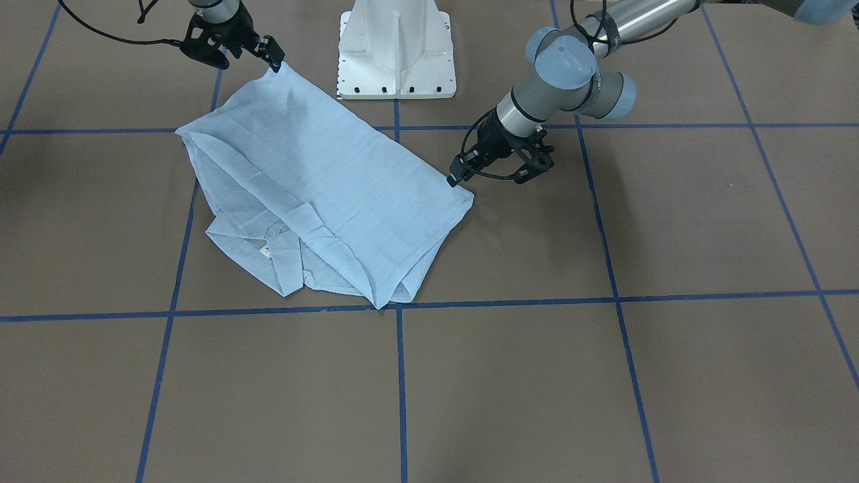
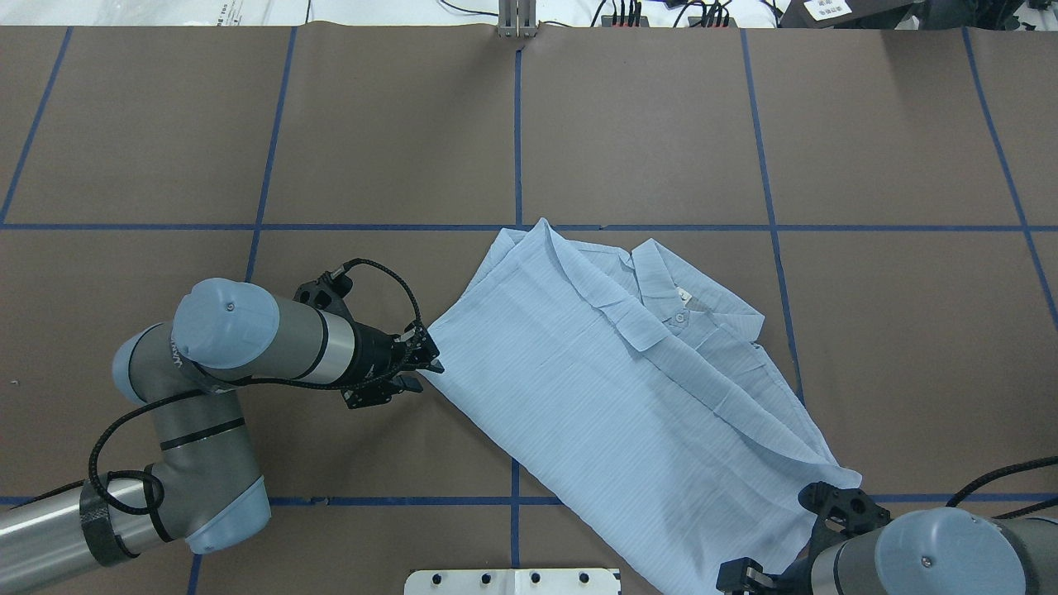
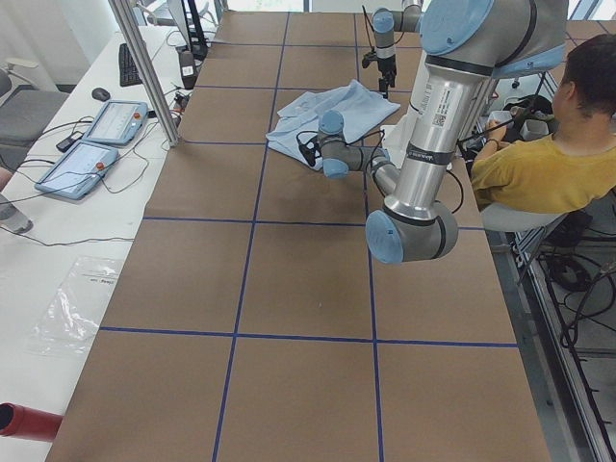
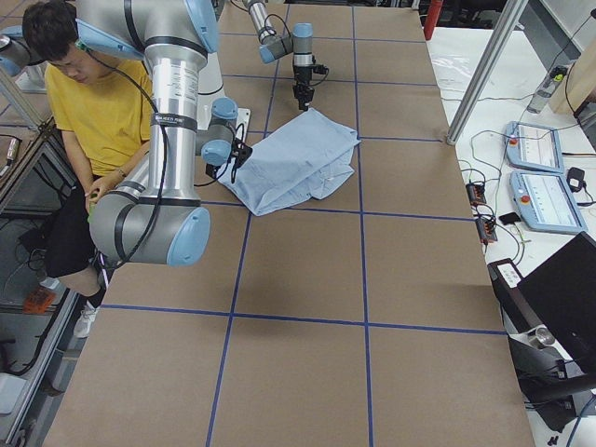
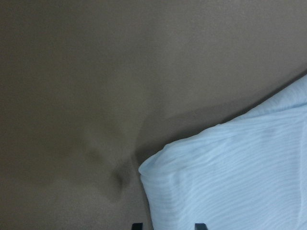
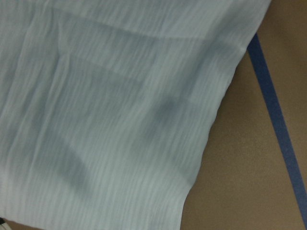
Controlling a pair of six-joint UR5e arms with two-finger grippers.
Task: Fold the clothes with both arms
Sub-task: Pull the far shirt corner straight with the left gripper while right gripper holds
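The light blue striped shirt [image 1: 322, 181] lies folded and flat on the brown table, collar and neck label up; it also shows from overhead [image 2: 612, 388]. My left gripper [image 1: 458, 180] is low at one folded corner, also visible overhead [image 2: 423, 368]. In the left wrist view its fingertips [image 5: 137, 225] stand apart with the shirt corner [image 5: 230, 177] between them, so it is open. My right gripper [image 1: 274, 60] is at the opposite corner near the base. The right wrist view shows cloth, table and blue tape but no clear fingertips, so I cannot tell its state.
The white pedestal base [image 1: 396, 54] stands just behind the shirt. Blue tape lines [image 1: 399, 376] grid the brown table. A person in a yellow shirt [image 3: 539, 164] sits behind the robot. Tablets [image 3: 96, 140] lie on a side table beyond the far edge.
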